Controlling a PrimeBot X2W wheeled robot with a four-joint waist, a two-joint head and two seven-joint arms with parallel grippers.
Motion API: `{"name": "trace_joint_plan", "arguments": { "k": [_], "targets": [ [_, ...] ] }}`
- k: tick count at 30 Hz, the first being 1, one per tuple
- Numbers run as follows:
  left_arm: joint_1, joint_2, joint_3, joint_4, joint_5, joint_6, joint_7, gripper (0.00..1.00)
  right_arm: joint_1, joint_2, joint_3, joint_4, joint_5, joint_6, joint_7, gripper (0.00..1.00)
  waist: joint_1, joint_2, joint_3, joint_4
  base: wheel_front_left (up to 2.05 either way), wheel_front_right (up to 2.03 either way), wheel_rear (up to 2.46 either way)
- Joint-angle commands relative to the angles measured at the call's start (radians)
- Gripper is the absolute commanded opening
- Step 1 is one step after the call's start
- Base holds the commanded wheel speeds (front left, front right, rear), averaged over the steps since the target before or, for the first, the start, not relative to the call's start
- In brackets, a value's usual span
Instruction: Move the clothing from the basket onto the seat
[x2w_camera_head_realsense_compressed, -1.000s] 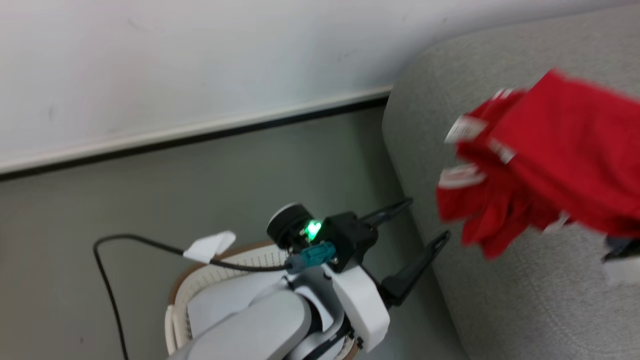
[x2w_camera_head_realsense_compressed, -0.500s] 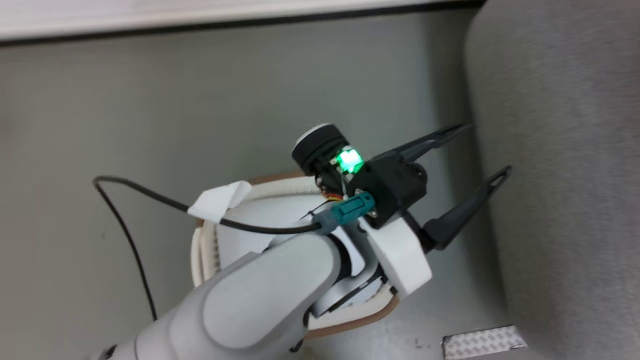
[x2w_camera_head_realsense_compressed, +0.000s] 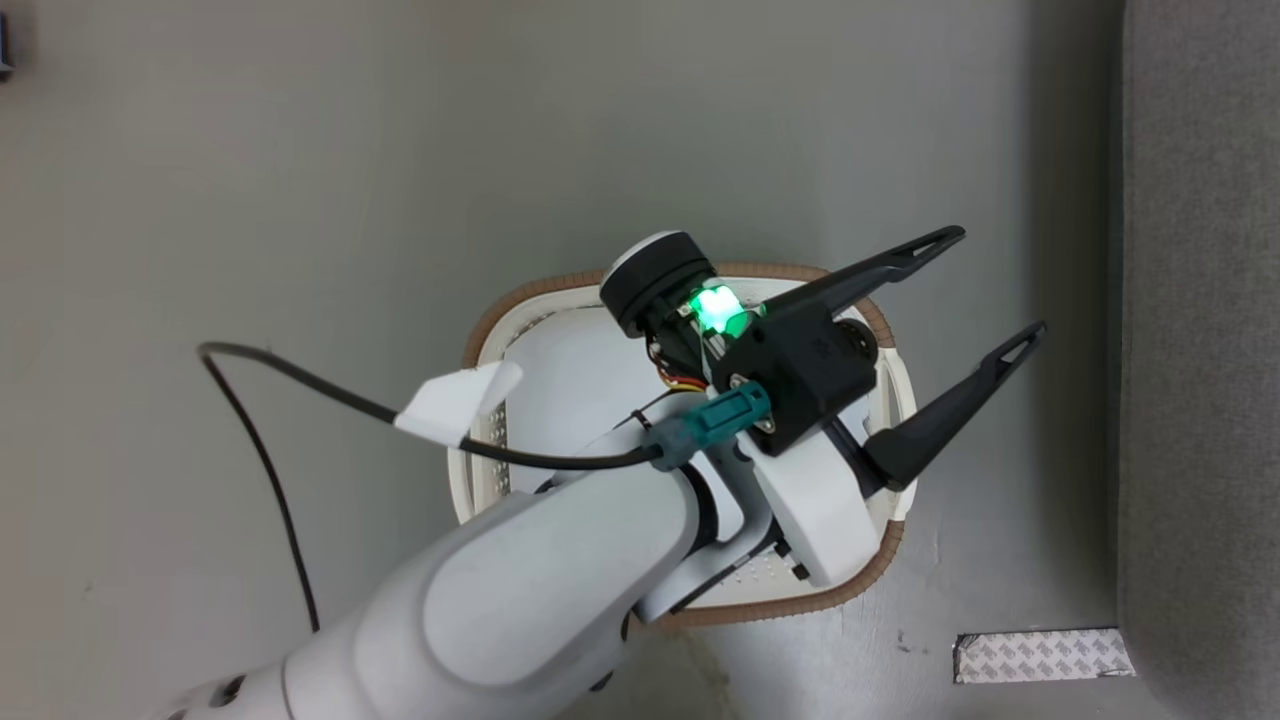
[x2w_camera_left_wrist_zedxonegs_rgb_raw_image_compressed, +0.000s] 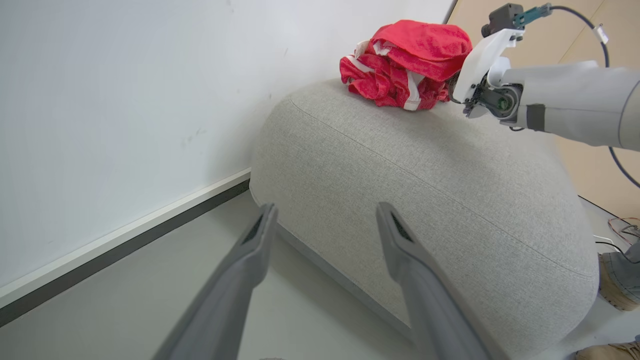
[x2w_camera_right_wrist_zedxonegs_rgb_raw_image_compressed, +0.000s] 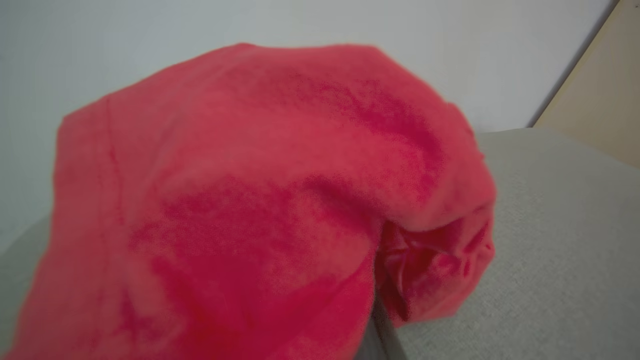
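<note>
Placing: red white-trimmed jersey on light grey fabric sofa, 1 o'clock.
Left claw apart; right claw: nearly closed on the jersey. Release it next.

Left gripper hangs spread above the basket, its forearm covering much of the opening. Bare floor lies open on the left; the sofa walls off the right, a narrow floor strip between. On the sofa top, the jersey heaps near the wall
</note>
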Motion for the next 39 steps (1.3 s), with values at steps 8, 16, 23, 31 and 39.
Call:
{"name": "trace_joint_plan", "arguments": {
  "k": [8, 16, 23, 31, 39],
  "targets": [
    [0.044, 0.027, 0.02, 0.043, -0.024, 0.007, -0.053, 1.0, 0.109, 0.098, -0.032, 0.015, -0.124, -0.002, -0.026, 1.0, -0.0003, -0.0001, -0.093, -0.024, 0.0, 0.0, 0.0],
    [0.19, 0.061, 0.046, 0.086, -0.094, 0.037, -0.124, 1.0, 0.386, 0.198, -0.042, -0.245, -0.173, -0.002, -0.026, 1.0, -0.0003, -0.0001, -0.279, -0.032, 0.0, 0.0, 0.0],
    [0.341, 0.106, 0.088, 0.131, -0.155, 0.091, -0.183, 1.0, 0.673, 0.338, -0.004, -0.556, -0.199, -0.002, -0.024, 1.0, -0.0003, -0.0001, -0.451, 0.001, 0.0, 0.0, 0.0],
    [0.488, 0.151, 0.149, 0.142, -0.208, 0.163, -0.228, 1.0, 0.899, 0.444, 0.08, -0.762, -0.224, -0.002, -0.024, 1.0, -0.0003, -0.0001, -0.592, 0.062, 0.0, 0.0, 0.0],
    [0.615, 0.189, 0.221, 0.152, -0.222, 0.218, -0.257, 1.0, 1.004, 0.498, 0.168, -0.82, -0.217, -0.002, -0.024, 1.0, -0.0003, -0.0001, -0.678, 0.115, 0.0, 0.0, 0.0]
  ]
}}
